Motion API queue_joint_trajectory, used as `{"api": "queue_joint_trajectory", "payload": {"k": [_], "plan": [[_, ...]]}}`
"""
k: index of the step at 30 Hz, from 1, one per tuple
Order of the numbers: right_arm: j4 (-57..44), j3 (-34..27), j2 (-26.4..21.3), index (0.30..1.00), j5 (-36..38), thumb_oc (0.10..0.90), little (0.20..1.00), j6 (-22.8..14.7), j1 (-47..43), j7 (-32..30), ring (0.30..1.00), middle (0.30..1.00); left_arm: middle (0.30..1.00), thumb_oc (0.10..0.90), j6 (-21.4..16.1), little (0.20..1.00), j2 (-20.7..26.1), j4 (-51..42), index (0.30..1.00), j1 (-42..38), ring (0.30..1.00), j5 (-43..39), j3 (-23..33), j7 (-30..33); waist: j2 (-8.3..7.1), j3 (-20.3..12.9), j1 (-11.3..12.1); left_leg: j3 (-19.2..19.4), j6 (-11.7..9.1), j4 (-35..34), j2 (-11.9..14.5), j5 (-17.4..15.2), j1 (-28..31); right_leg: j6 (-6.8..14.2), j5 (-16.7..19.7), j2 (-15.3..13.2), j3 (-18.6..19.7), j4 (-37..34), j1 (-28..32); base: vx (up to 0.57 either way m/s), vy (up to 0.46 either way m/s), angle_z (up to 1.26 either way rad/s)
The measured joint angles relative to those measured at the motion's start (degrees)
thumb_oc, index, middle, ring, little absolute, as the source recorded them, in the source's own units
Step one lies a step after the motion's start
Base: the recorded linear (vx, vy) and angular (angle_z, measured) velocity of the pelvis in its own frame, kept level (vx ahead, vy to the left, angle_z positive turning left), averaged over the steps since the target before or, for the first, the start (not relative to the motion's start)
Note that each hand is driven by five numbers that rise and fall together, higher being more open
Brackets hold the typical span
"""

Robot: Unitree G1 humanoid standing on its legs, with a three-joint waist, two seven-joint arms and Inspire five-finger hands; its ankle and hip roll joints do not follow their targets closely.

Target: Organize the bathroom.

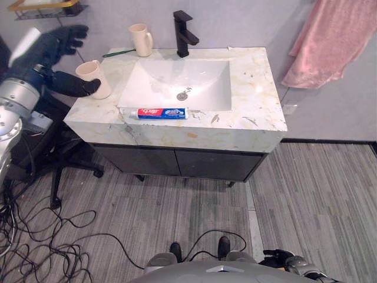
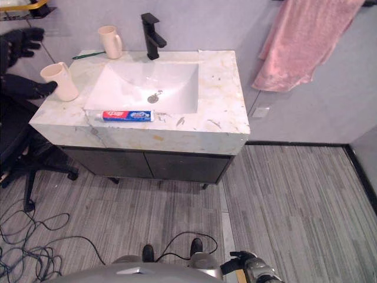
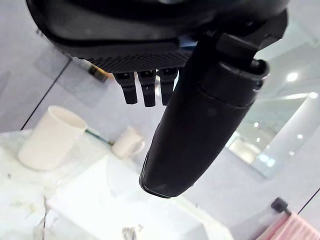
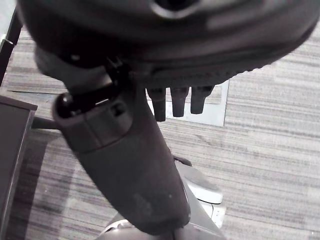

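A cream cup (image 1: 94, 78) stands at the left edge of the marble countertop (image 1: 259, 100). My left hand (image 1: 56, 44) hovers just left of it, open, with fingers spread above the cup and the thumb close to its side. In the left wrist view the cup (image 3: 47, 137) sits past the straight fingers, ungrasped. A second cream cup (image 1: 140, 39) stands at the back beside a green toothbrush (image 1: 121, 53). A red-and-blue toothpaste tube (image 1: 162, 113) lies on the front rim of the white sink (image 1: 177, 82). My right hand (image 4: 125, 165) hangs low over the floor, open and empty.
A black faucet (image 1: 184, 33) rises behind the sink. A pink towel (image 1: 333, 41) hangs on the wall at the right. A wire shelf (image 1: 47, 7) is mounted at the upper left. A black office chair (image 1: 59, 159) stands left of the dark cabinet.
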Motion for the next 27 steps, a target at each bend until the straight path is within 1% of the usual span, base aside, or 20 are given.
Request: {"api": "queue_joint_trajectory", "payload": {"k": [1, 2, 3, 4, 5, 6, 8, 9, 10, 12, 15, 16, 18, 20, 24, 27], "plan": [[0.0, 0.0, 0.0, 0.900, 0.0, 0.800, 0.900, 0.0, 0.0, 0.0, 0.900, 0.900, 0.900, 0.800, 0.0, 0.900, 0.0, 0.0, 0.900, 0.0, 0.900, 0.0, 0.0, 0.0, 0.00, 0.0, 0.0, 0.0, 0.0, 0.0, 0.0, 0.0, 0.0, 0.0, 0.0, 0.0, 0.0, 0.0, 0.0, -0.01, 0.045, -0.08], [1.1, 0.2, -0.1, 0.900, 0.0, 0.800, 0.900, 0.4, -0.2, 0.0, 0.900, 0.900, 0.900, 0.800, 1.0, 0.900, 0.1, 7.1, 0.900, -6.5, 0.900, 0.1, -6.2, -2.8, 0.36, -0.1, -0.6, 0.7, -0.4, 0.1, 0.1, 1.0, 0.1, 0.0, 0.0, 0.0, 0.1, 0.0, 0.0, -0.01, 0.037, -0.12], [1.5, 0.6, -0.1, 0.900, 0.0, 0.800, 0.900, 0.5, -0.4, 0.2, 0.900, 0.900, 0.900, 0.800, 1.2, 0.900, 0.3, 11.7, 0.900, -9.4, 0.900, 0.2, -9.1, -4.1, 0.58, -0.1, -1.4, 1.1, -0.5, 0.1, 0.1, 1.5, 0.2, 0.0, 0.0, 0.0, 0.4, 0.0, 0.0, -0.02, 0.051, -0.12], [1.5, 0.8, -0.1, 0.900, 0.0, 0.800, 0.900, 0.5, -0.4, 0.5, 0.900, 0.900, 0.900, 0.800, 1.1, 0.900, 0.7, 16.0, 0.900, -13.1, 0.900, 0.2, -13.3, -5.5, 0.77, -0.1, -1.8, 1.1, -0.5, 0.1, 0.1, 1.6, 0.3, 0.0, 0.0, 0.0, 0.4, 0.0, 0.0, -0.03, 0.040, -0.11], [1.5, 1.2, -0.1, 0.900, 0.0, 0.800, 0.900, 1.1, -0.4, 0.8, 0.900, 0.900, 0.900, 0.800, 0.5, 0.900, 1.7, 22.9, 0.900, -19.3, 0.900, 0.7, -21.0, -7.5, 0.95, 0.0, -2.3, 1.3, -0.5, 0.1, 0.1, 1.8, 0.4, 0.0, 0.0, 0.0, 0.7, 0.0, 0.0, -0.02, 0.028, -0.06], [1.5, 1.2, -0.1, 0.900, 0.0, 0.800, 0.900, 1.6, -0.5, 0.8, 0.900, 0.900, 0.900, 0.800, 0.6, 0.900, 1.9, 25.6, 0.900, -21.8, 0.900, 1.3, -23.9, -8.3, 1.03, 0.0, -2.6, 1.4, -0.6, 0.1, 0.1, 1.8, 0.4, 0.0, 0.0, 0.0, 0.8, 0.0, 0.0, -0.01, 0.014, -0.05], [1.5, 1.2, -0.1, 0.900, 0.1, 0.800, 0.900, 2.0, -0.2, 0.8, 0.900, 0.900, 0.900, 0.800, 0.3, 0.900, 1.9, 25.8, 0.900, -21.8, 0.900, 2.7, -23.9, -8.9, 1.12, 0.0, -3.0, 1.4, -0.6, 0.0, 0.1, 1.8, 0.3, -0.1, 0.0, 0.0, 0.9, 0.0, -0.1, 0.00, 0.000, 0.00], [1.5, 1.2, 0.0, 0.900, 0.1, 0.800, 0.900, 2.4, -0.1, 0.8, 0.900, 0.900, 0.900, 0.800, -0.5, 0.900, 1.9, 25.8, 0.900, -21.8, 0.900, 2.7, -23.9, -9.8, 1.18, 0.1, -3.0, 1.5, -0.6, 0.0, 0.1, 1.8, 0.3, -0.1, 0.0, 0.0, 0.9, 0.0, -0.1, -0.03, 0.024, -0.03], [1.8, 1.3, 0.0, 0.900, 0.1, 0.800, 0.900, 2.8, 0.0, 0.8, 0.900, 0.900, 0.900, 0.800, -1.4, 0.900, 1.9, 26.7, 0.900, -23.0, 0.900, 2.8, -25.4, -11.4, 1.24, 0.1, -3.3, 1.6, -0.6, -0.1, 0.1, 1.8, 0.5, -0.1, 0.0, 0.0, 1.1, 0.0, -0.2, -0.03, 0.024, -0.04], [2.2, 1.3, -0.1, 0.900, 0.1, 0.800, 0.900, 2.9, -0.2, 0.7, 0.900, 0.900, 0.900, 0.800, -1.6, 0.900, 1.9, 28.3, 0.900, -25.5, 0.900, 3.2, -28.8, -12.9, 1.39, 0.2, -3.1, 1.8, -0.6, 0.0, 0.1, 1.8, 0.6, -0.1, 0.0, 0.0, 1.4, 0.0, -0.2, -0.02, 0.013, -0.05], [2.1, 1.1, -0.1, 0.900, 0.3, 0.800, 0.900, 3.2, -0.2, 0.6, 0.900, 0.900, 0.900, 0.800, -1.9, 0.900, 1.9, 28.4, 0.900, -25.9, 0.900, 4.0, -30.3, -15.4, 1.61, 0.4, -3.5, 1.9, -0.6, -0.1, 0.1, 1.8, 0.6, -0.1, 0.0, 0.0, 1.6, 0.0, -0.2, 0.00, 0.002, -0.01], [2.2, 1.1, -0.2, 0.900, 0.6, 0.800, 0.900, 3.7, -0.4, 0.5, 0.900, 0.900, 0.900, 0.800, -1.9, 0.900, 1.8, 28.4, 0.900, -26.5, 0.900, 5.1, -31.9, -16.5, 1.68, 0.4, -4.0, 2.1, -0.6, -0.1, 0.1, 1.8, 0.5, -0.1, 0.0, 0.1, 1.6, 0.0, -0.3, 0.00, 0.000, 0.00], [2.4, 0.8, -0.2, 0.900, 0.6, 0.800, 0.900, 4.2, -0.5, 0.4, 0.900, 0.900, 0.900, 0.800, -1.8, 0.900, 1.8, 28.2, 0.900, -27.5, 0.900, 5.2, -34.5, -17.3, 1.81, 0.5, -4.2, 2.4, -0.6, -0.1, 0.1, 1.7, 0.3, -0.1, 0.0, 0.1, 1.7, 0.0, -0.4, 0.00, 0.000, 0.00], [2.8, 0.4, -0.2, 0.900, 0.6, 0.800, 0.900, 5.0, -0.8, 0.5, 0.900, 0.900, 0.900, 0.800, -1.6, 0.900, 1.7, 27.4, 0.900, -27.5, 0.900, 5.2, -35.5, -18.5, 1.85, 0.5, -4.6, 2.6, -0.6, -0.1, 0.1, 1.8, -0.2, -0.1, 0.2, 0.0, 1.8, 0.0, -0.9, -0.01, 0.011, -0.02], [3.7, 0.4, -0.5, 0.900, 0.5, 0.800, 0.900, 6.6, -0.8, 0.5, 0.900, 0.900, 0.900, 0.800, -0.2, 0.900, 1.0, 27.1, 0.900, -27.5, 0.900, 5.4, -36.5, -19.7, 2.04, 0.6, -5.0, 3.1, -0.6, 0.0, 0.1, 1.8, -0.1, -0.1, 0.2, 0.0, 2.2, 0.0, -1.1, -0.01, 0.029, -0.06], [4.4, 0.4, -0.8, 0.900, 0.5, 0.800, 0.900, 7.3, -0.7, 0.8, 0.900, 0.900, 0.900, 0.800, 0.8, 0.900, 0.6, 27.0, 0.900, -27.5, 0.900, 7.5, -36.5, -20.5, 2.33, 0.8, -5.4, 3.2, -0.6, 0.0, 0.1, 1.8, -0.1, -0.1, 0.3, 0.0, 2.2, 0.0, -1.1, 0.00, 0.000, 0.00]]}}
